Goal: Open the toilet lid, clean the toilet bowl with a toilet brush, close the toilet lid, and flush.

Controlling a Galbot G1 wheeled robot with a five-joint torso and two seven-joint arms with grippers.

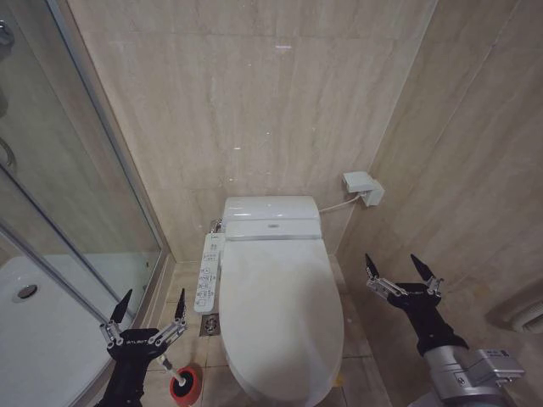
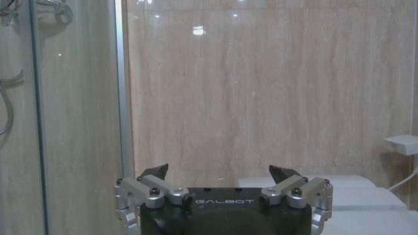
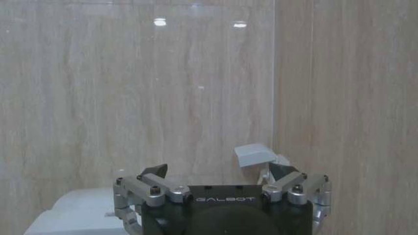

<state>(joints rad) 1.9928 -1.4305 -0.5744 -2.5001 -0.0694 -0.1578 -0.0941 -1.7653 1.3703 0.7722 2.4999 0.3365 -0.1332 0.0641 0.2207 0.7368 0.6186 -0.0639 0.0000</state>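
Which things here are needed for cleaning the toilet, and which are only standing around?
Needed:
toilet lid, closed
toilet brush, in its red holder on the floor
left gripper, open, above the brush
right gripper, open, right of the toilet

Not needed:
shower cabin
wall box

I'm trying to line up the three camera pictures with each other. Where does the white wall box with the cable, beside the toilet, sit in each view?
Head view: the wall box sits on the side wall, right of the toilet tank, above the open right gripper.
Left wrist view: at the right edge, above the tank's top.
Right wrist view: just above the right gripper's fingers, near the wall corner.
Shared landmark: the tank.
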